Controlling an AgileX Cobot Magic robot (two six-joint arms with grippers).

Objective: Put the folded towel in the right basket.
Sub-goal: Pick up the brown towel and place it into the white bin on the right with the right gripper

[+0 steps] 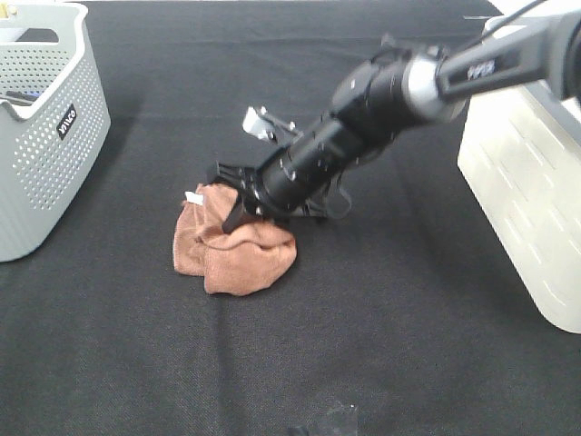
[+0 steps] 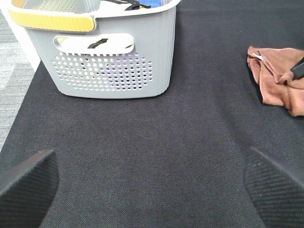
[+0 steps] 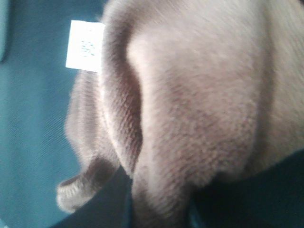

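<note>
Folded towel: a rust-brown, short-piled cloth lying on the black desk near its middle, somewhat toward the left edge and well apart from both baskets. It is bunched into soft, rounded folds rather than lying flat, and a small white label projects from its left rear corner. In the right wrist view the cloth fills nearly the whole field, with one thick ridge of fabric rising up the centre. Left basket: a grey plastic container with perforated walls and a slotted handle, standing at the left edge of the desk. The left wrist view shows a yellow strip along its rim and, inside, dark and blue items that cannot be identified. Left gripper: spread wide over bare desk in front of that basket, its textured fingertips far apart with nothing between them. Right gripper: reaching across the middle and pressed down onto the rear of the towel; its claw is closed on the fabric. Right basket: a cream container with slotted walls at the right edge; its interior is out of sight.
</note>
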